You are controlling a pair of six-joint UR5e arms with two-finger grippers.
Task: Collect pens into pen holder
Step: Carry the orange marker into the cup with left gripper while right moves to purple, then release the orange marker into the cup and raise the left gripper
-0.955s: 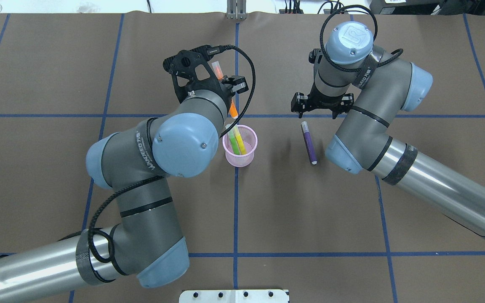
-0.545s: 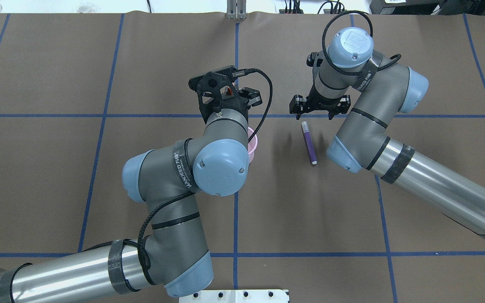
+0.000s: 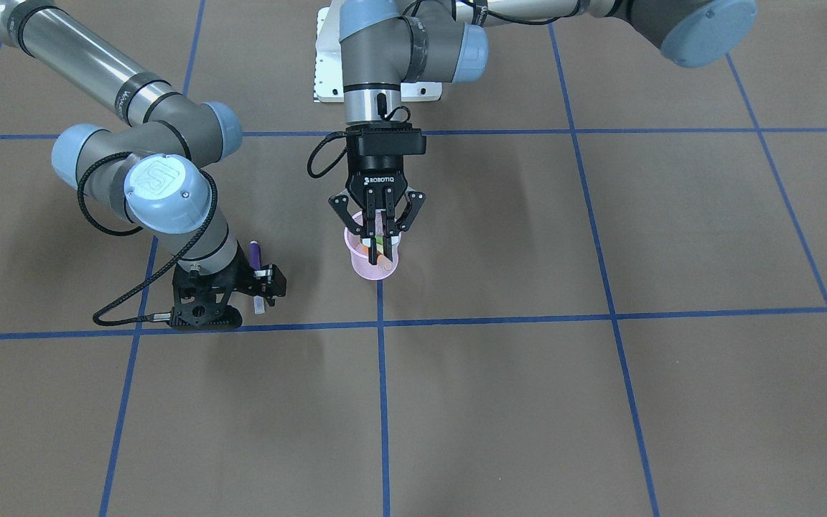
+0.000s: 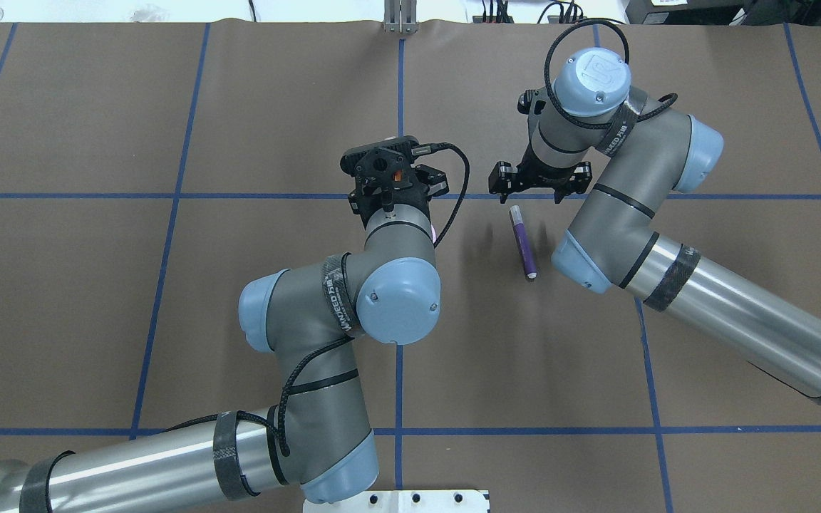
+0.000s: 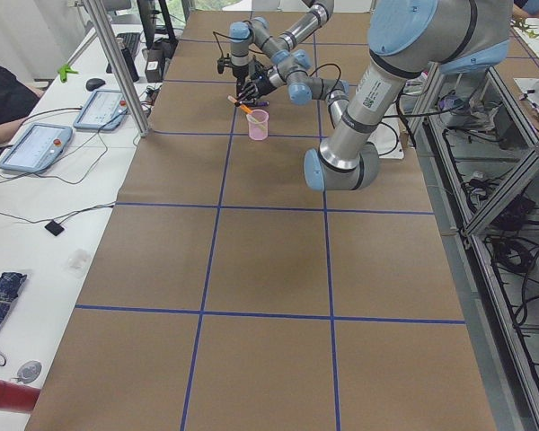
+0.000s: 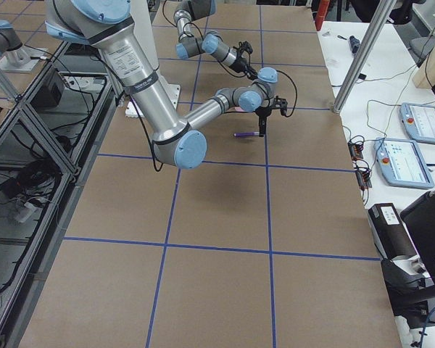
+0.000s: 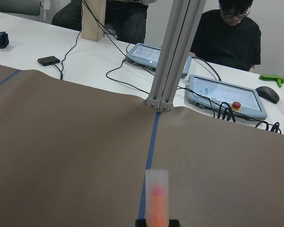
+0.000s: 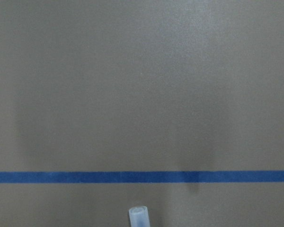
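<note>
1. The left arm is now standing directly over the small pink plastic pen holder (image 3: 358,264). A second ago it was working from beside the cup. In the overhead view it is now covering the cup completely.
2. The left fingers (image 3: 369,230) are staying clamped on the slim orange pen with the translucent cap (image 7: 156,204). The orange pen is slanting, cap end up and away from the robot, lower end pointing at the holder's mouth. I cannot tell how far inside the rim it is reaching.
3. The green and yellow pens (image 3: 379,233), seen standing in the cup a second ago, are now mostly hidden behind those fingers.
4. The slim purple pen with the whitish cap (image 4: 522,242) is lying flat on the brown paper-covered desk (image 4: 168,320), on the robot's right of the holder and apart from it. It is not moving.
5. The right fingers (image 6: 262,125) are hovering over its capped end, barely shifted. They are standing apart, since the wrist view shows the cap with nothing closing on it.
6. Judgement: the third pen is approaching release and one remains. Letting go calls for the lower end sitting inside the rim, or the light cup may tip.
</note>
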